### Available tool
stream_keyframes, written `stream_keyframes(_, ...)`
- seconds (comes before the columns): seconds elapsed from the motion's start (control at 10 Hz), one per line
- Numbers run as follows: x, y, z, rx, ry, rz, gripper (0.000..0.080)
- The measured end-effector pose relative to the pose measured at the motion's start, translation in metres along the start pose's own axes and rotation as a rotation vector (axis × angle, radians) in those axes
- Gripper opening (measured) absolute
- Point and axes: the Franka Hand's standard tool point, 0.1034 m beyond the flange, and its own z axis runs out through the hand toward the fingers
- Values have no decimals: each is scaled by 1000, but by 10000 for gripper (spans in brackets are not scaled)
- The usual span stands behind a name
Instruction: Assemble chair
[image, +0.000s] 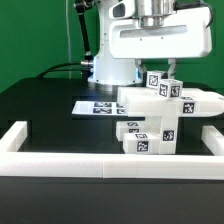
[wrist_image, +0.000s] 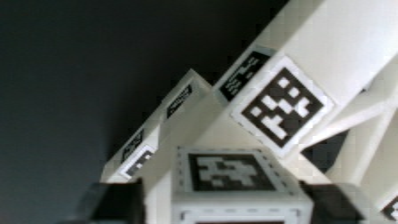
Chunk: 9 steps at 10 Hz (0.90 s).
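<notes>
The white chair assembly (image: 165, 105) stands on the black table towards the exterior view's right: a thick slab lies across tagged blocky posts (image: 145, 138). My gripper (image: 164, 76) comes straight down onto its top and is opening around a small upright white tagged chair piece (image: 157, 85). In the wrist view the black fingers (wrist_image: 118, 201) stand on both sides of this piece (wrist_image: 228, 172), whose tag faces the camera. More tagged white parts (wrist_image: 285, 95) slant away behind it. Whether the small piece is seated in the slab is hidden.
The marker board (image: 96, 106) lies flat on the table behind and to the left of the chair in the exterior view. A long low white border rail (image: 90, 163) runs along the front, with side arms at the left (image: 15, 134) and right (image: 213, 140). The robot base (image: 112, 66) stands behind.
</notes>
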Motion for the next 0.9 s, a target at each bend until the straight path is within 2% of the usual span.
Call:
stream_keyframes(0.1,0,0,0,0,0,-9,490)
stream_keyframes(0.2,-1,-2,-1,1,1,-100,614)
stream_keyframes(0.3,-1,-3,-1,1,1,-238,638)
stream_keyframes(0.9,-2,-3,0,-1,0,-784,649)
